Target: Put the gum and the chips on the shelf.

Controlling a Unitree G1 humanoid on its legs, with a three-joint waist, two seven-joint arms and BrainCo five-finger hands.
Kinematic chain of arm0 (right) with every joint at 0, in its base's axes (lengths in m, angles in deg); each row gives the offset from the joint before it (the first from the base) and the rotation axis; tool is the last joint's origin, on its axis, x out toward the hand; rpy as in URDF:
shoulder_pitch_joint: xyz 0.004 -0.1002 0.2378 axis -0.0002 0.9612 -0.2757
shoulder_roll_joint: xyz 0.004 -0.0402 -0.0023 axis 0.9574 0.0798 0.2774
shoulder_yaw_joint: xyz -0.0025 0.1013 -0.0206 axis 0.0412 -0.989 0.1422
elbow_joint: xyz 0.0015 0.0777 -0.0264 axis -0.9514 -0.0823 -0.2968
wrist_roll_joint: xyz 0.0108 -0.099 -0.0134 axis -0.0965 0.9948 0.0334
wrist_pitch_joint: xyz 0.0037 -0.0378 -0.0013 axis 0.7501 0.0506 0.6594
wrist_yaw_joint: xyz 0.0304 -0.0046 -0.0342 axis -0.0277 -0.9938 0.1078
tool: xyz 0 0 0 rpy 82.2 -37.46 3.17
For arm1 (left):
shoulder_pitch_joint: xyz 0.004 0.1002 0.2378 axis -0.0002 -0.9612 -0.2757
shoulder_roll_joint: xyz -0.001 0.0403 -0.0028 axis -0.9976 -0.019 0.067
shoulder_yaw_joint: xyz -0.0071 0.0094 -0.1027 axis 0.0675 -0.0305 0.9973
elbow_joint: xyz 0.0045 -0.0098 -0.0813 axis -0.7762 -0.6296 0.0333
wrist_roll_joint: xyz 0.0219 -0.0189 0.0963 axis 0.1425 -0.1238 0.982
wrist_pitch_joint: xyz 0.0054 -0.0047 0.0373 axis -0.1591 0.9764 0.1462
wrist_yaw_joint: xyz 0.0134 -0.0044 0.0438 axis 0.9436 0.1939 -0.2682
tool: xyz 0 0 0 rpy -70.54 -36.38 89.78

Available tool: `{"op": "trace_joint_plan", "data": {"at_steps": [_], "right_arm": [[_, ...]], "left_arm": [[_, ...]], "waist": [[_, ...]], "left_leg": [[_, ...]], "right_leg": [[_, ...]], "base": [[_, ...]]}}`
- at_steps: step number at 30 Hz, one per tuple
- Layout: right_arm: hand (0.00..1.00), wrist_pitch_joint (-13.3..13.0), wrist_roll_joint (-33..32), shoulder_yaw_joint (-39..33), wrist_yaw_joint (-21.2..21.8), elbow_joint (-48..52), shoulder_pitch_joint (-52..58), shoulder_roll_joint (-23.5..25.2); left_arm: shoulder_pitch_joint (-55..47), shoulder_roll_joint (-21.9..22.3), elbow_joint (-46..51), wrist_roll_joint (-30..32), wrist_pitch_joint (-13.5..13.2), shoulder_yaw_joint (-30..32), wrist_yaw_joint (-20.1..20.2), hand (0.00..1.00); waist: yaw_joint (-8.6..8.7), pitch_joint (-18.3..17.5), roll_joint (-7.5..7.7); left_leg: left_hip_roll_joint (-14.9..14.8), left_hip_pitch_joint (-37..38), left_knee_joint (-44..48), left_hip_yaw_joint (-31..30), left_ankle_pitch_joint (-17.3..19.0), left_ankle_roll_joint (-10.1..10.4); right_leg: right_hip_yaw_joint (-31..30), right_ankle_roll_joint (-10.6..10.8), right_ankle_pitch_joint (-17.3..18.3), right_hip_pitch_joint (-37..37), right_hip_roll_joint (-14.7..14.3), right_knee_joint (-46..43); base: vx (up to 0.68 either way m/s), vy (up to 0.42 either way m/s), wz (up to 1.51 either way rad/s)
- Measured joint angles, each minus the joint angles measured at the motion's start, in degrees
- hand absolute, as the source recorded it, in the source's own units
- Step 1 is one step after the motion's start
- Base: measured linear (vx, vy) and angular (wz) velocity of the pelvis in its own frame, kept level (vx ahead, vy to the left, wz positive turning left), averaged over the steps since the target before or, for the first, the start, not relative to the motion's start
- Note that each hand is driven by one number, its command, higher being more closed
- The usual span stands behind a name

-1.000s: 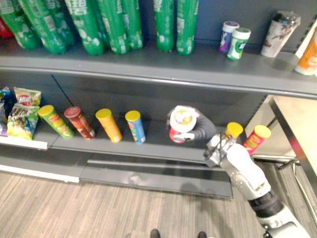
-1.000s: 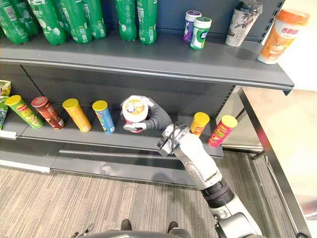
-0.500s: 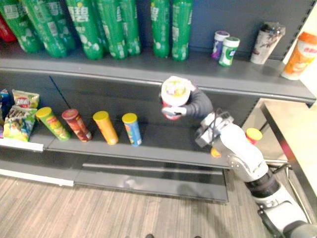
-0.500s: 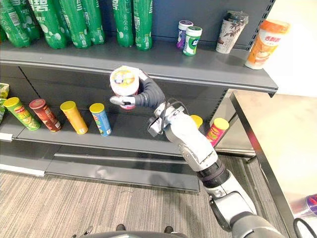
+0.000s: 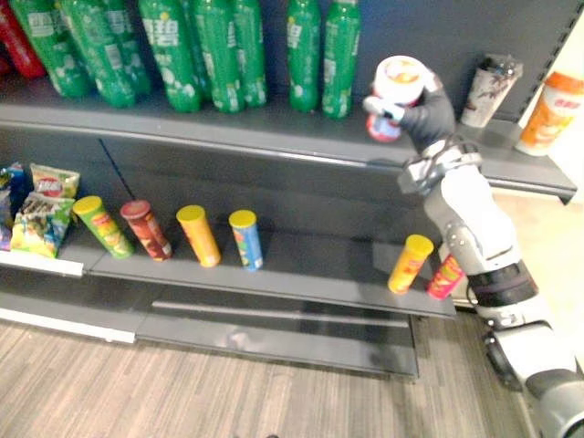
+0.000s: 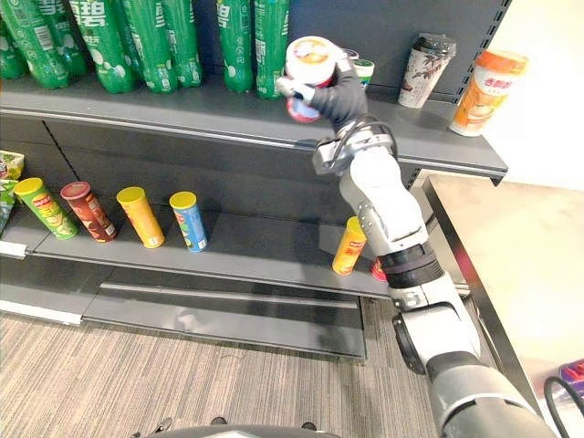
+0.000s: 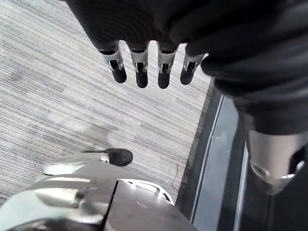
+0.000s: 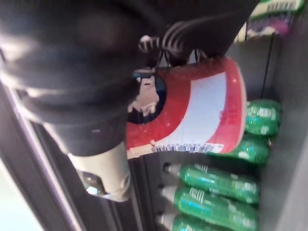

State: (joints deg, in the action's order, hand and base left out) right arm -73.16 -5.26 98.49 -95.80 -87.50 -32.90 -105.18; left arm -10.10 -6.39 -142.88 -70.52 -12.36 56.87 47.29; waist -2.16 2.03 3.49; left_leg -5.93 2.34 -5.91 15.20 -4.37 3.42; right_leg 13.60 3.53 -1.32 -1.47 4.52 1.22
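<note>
The left robot hand (image 7: 139,62) hangs over the floor (image 7: 48,96). Its fingers are straight and it holds nothing.

On the left of the top shelf (image 5: 182,123) stands a row of green bottles (image 5: 210,55). Under them, on the far left of the low shelf (image 5: 301,265), are some snack bags (image 5: 41,205). Next to the bags stand four cans in a row: a green can (image 5: 102,225), a red can (image 5: 146,228), a yellow can (image 5: 198,234) and a blue can (image 5: 245,239).

Further right, the right robot hand (image 5: 429,114) is up at the top shelf. Its fingers are curled round the chips (image 5: 399,78), a red tub with a white lid. The tub is tilted and sits just right of the green bottles. I cannot tell if it touches the shelf. The gum (image 6: 366,68) stands on the top shelf just behind the hand, so most of it is hidden.

Below the arm, on the low shelf, two more cans stand close together, one yellow (image 5: 409,263) and one pink (image 5: 445,276).

At the right end of the top shelf stand a dark cup (image 5: 493,89) and an orange cup (image 5: 547,111).
</note>
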Motion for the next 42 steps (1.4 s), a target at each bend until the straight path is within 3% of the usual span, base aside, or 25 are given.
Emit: {"op": "trace_joint_plan", "data": {"at_steps": [6,18,27,42], "right_arm": [[1.00,0.07,-0.02,-3.51,-1.50,-7.29,-1.89,-2.52],[1.00,0.18,-0.01,-5.36,0.38,-20.36,-1.89,-3.51],[1.00,-1.14,0.20,-5.32,1.37,-21.71,-1.89,-2.88],[1.00,-4.05,2.41,-7.15,0.14,-22.80,-1.89,-2.97]], "left_arm": [[0.36,-0.03,0.23,1.93,0.66,0.00,0.07,0.00],[0.41,0.23,1.14,1.94,1.19,0.00,0.28,0.00],[0.48,0.84,1.71,1.86,1.08,-0.32,0.96,0.00],[0.46,0.74,2.78,1.74,1.06,-0.58,0.98,0.00]], "waist": [[-0.43,0.00,-0.01],[-1.12,0.21,-0.75],[-1.72,1.29,-1.81],[-2.08,2.62,-1.68]], "left_leg": [[-0.01,-0.05,0.00,-0.24,-0.05,0.08],[0.63,-0.03,-0.03,-1.55,0.05,0.20],[1.37,0.85,-0.03,-1.36,0.68,-0.20],[2.57,0.90,-0.03,-1.56,1.23,-0.99]], "right_leg": [[0.20,0.01,-0.01,-0.05,-0.01,0.00],[1.68,0.22,-0.02,-1.00,0.37,0.75],[1.75,0.70,0.19,-2.14,1.20,0.92],[2.31,1.16,0.96,-2.78,2.35,0.73]], "base": [[0.00,0.000,0.01],[0.01,0.003,0.05],[0.01,0.009,0.02],[0.01,0.010,0.02]]}}
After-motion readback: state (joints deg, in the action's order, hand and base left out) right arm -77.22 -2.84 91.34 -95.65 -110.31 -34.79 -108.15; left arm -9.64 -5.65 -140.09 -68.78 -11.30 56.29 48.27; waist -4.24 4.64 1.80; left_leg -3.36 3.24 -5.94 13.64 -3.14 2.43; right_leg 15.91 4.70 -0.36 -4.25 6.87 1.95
